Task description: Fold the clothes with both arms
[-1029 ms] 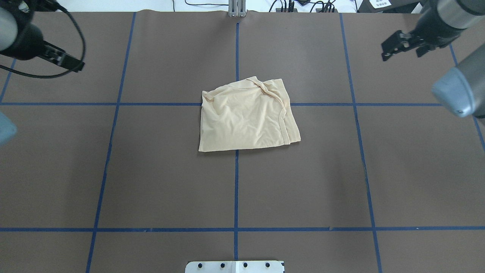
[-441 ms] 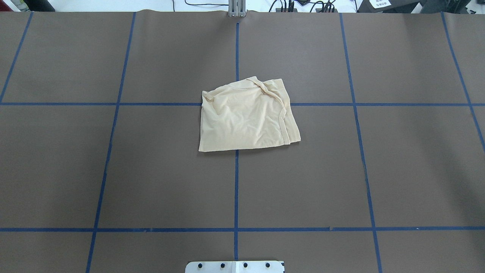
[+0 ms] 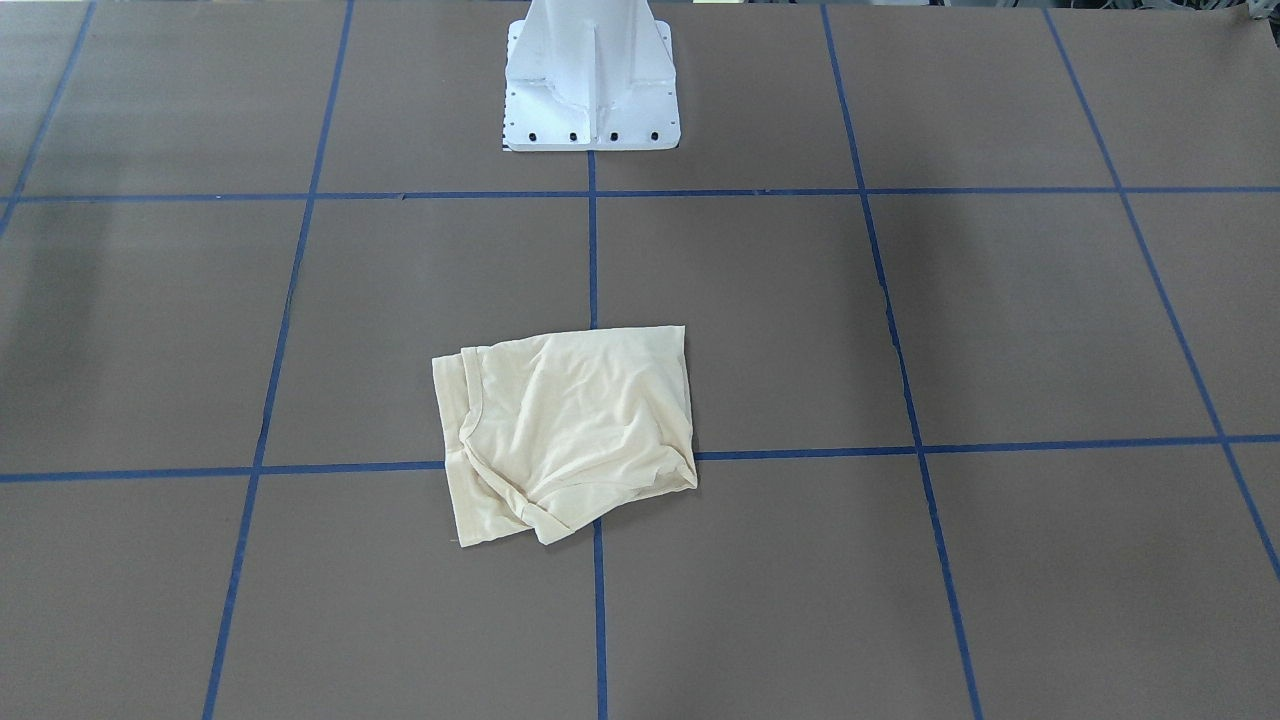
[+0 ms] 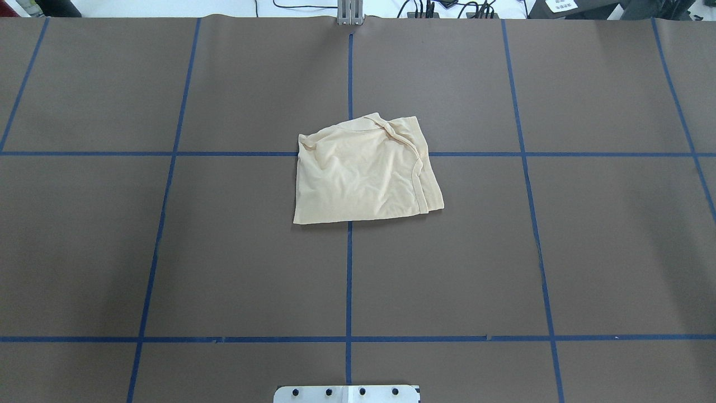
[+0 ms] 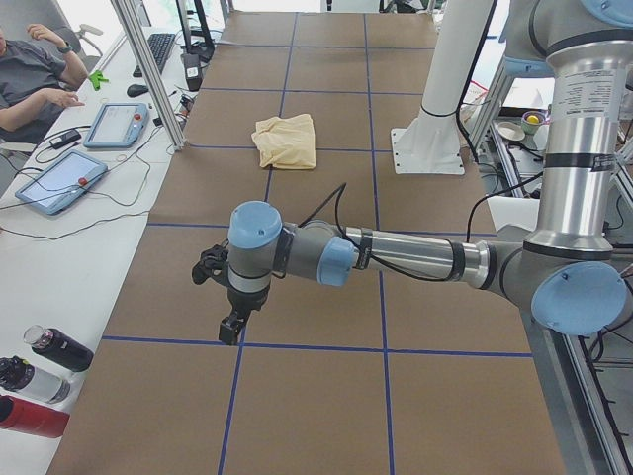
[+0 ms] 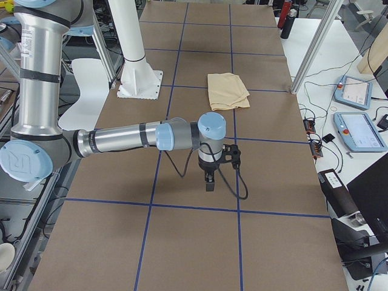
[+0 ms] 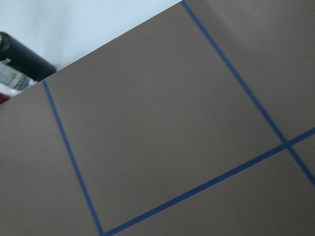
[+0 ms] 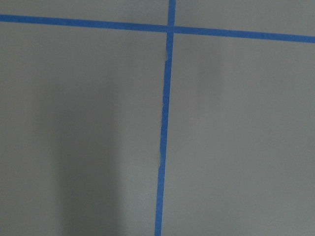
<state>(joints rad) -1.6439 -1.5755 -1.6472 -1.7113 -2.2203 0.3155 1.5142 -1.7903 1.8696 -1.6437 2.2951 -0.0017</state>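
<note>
My left end effector and right end effector hung over the tabletop ends, well apart from the folded T-shirt lying mid-tabletop, their opening impossible to tell; parked aside, I judged, because folding looked done.

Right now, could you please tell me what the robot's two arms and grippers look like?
The left arm and right arm are silver-grey tubes with light-blue joint caps. Thin black cables loop beside the wrists. The left gripper and right gripper are black.
</note>
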